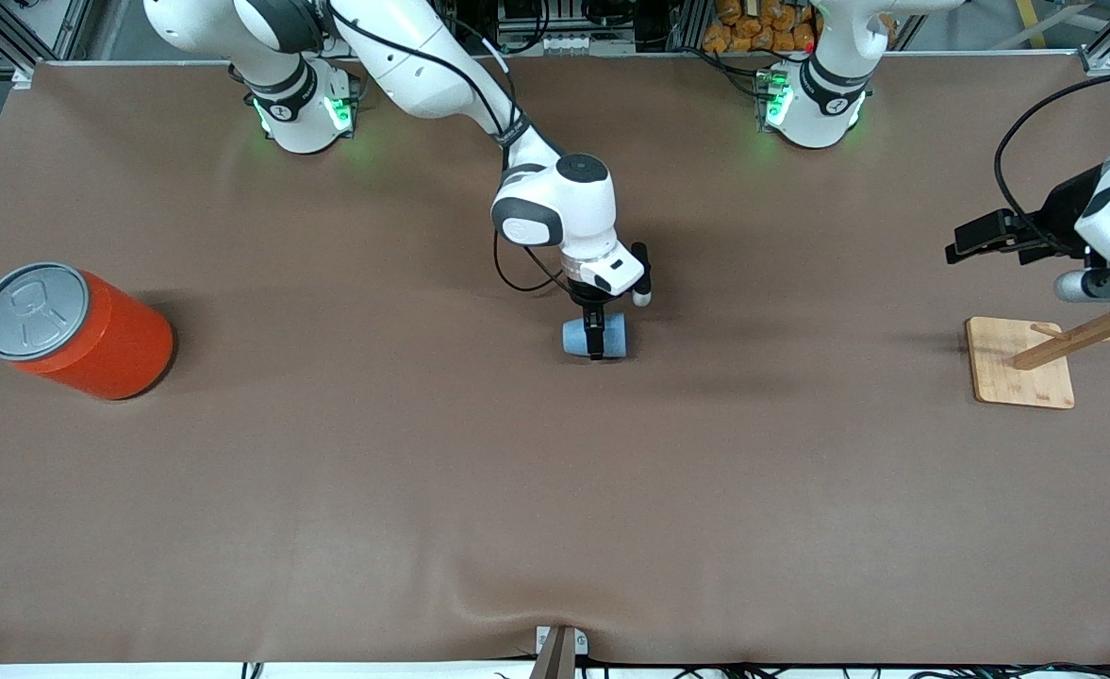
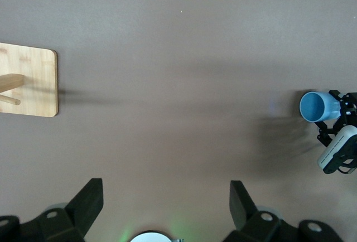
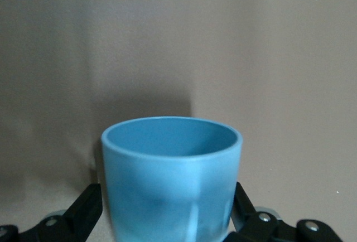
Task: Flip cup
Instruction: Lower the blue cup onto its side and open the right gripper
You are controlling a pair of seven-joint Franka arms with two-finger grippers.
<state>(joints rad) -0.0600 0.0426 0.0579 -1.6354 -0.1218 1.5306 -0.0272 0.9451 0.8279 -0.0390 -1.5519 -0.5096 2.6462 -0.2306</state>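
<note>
Metal bracket [image 1: 559, 646] at the table's edge sits lowest in the front view, clamped over the brown cover of the table [image 1: 422, 528]. Up at the middle of the table, the right gripper [image 1: 596, 351] points straight down, and its two black fingers [image 3: 83, 211] stand wide open on opposite sides of the cup [image 1: 614, 336], so it is not clamped on it. The cup is small, light blue and tapered, with a deeper blue inside. It is tipped onto its side, its mouth turned toward the left arm's end of the table, as the left wrist view shows [image 2: 315, 106]. Whether its wall rests on the cover or hangs just above it cannot be told. Toward the right arm's end, well apart from the cup, stands an orange-red can [image 1: 111, 344] with a grey lid bearing a moulded pull-tab shape; no lettering can be read on it. Toward the other end stands a wooden stand [image 1: 1017, 377], a flat board with a slanted post and pegs. The left gripper [image 1: 965, 247] waits in the air beside that stand, its fingers [image 2: 86, 200] spread wide apart on nothing.
</note>
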